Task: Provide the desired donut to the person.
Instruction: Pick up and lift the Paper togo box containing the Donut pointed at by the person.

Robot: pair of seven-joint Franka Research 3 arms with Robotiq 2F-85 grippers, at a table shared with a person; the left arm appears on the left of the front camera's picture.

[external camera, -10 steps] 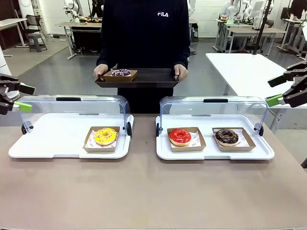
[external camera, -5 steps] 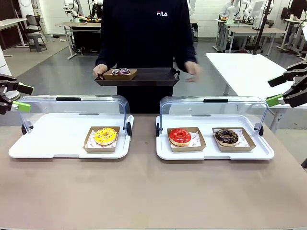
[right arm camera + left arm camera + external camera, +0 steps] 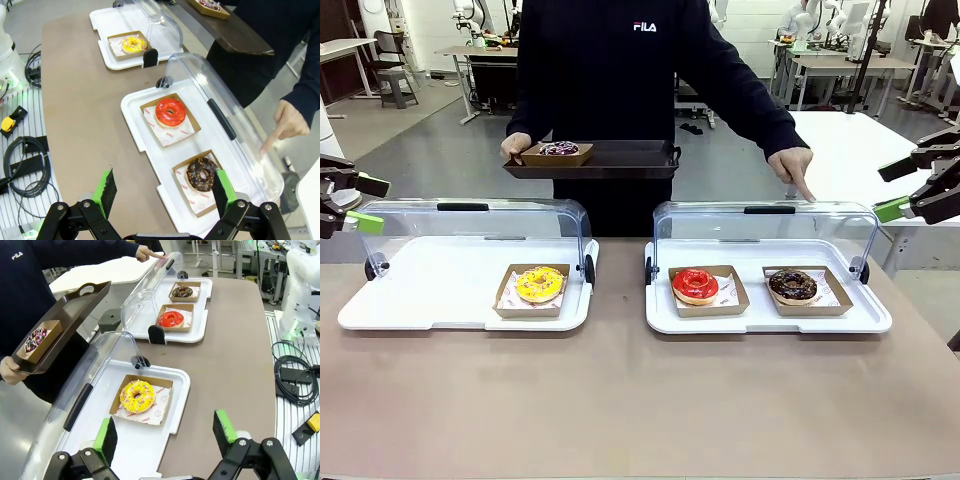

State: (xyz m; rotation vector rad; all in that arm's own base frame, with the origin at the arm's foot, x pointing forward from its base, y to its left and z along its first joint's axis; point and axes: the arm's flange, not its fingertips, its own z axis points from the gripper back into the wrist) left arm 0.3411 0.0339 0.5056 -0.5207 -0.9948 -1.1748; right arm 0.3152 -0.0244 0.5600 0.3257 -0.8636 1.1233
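Standing at the far side of the table in the front view, the person [image 3: 610, 80] holds a dark tray [image 3: 620, 160] bearing a sprinkled donut [image 3: 558, 149] in one hand. The other hand [image 3: 792, 166] points down at the clear lid [image 3: 765, 225] of the white tray [image 3: 760, 322] nearer the right gripper [image 3: 892, 190]. That tray holds a red donut [image 3: 695, 285] and a chocolate donut [image 3: 792, 286], and the fingertip is above the chocolate one. Whether it touches the lid cannot be told. The right gripper's fingers stand wide apart and empty, well to the side of that tray. The left gripper [image 3: 372, 204] is likewise spread and empty beside the other white tray [image 3: 420, 300], which carries a yellow donut [image 3: 539, 283].

Left wrist view: the left gripper [image 3: 164, 432] has its fingers [image 3: 106, 437] fully parted with nothing between them. The yellow donut [image 3: 137, 395] lies just ahead of the gap, nearer the picture-left finger. The red donut [image 3: 171, 318] and chocolate donut [image 3: 182, 291] lie far beyond the fingertips, with the pointing hand [image 3: 145, 252] beyond them.

Right wrist view: the right gripper [image 3: 164, 189] is also spread wide and holds nothing. The chocolate donut [image 3: 202, 175] sits just inside the picture-right finger [image 3: 222, 187]. The red donut [image 3: 170, 112] lies farther ahead of the gap and the yellow donut [image 3: 131, 44] is well beyond it. The pointing hand [image 3: 287, 122] is outside the picture-right finger, with its fingertip at the lid [image 3: 220, 100].
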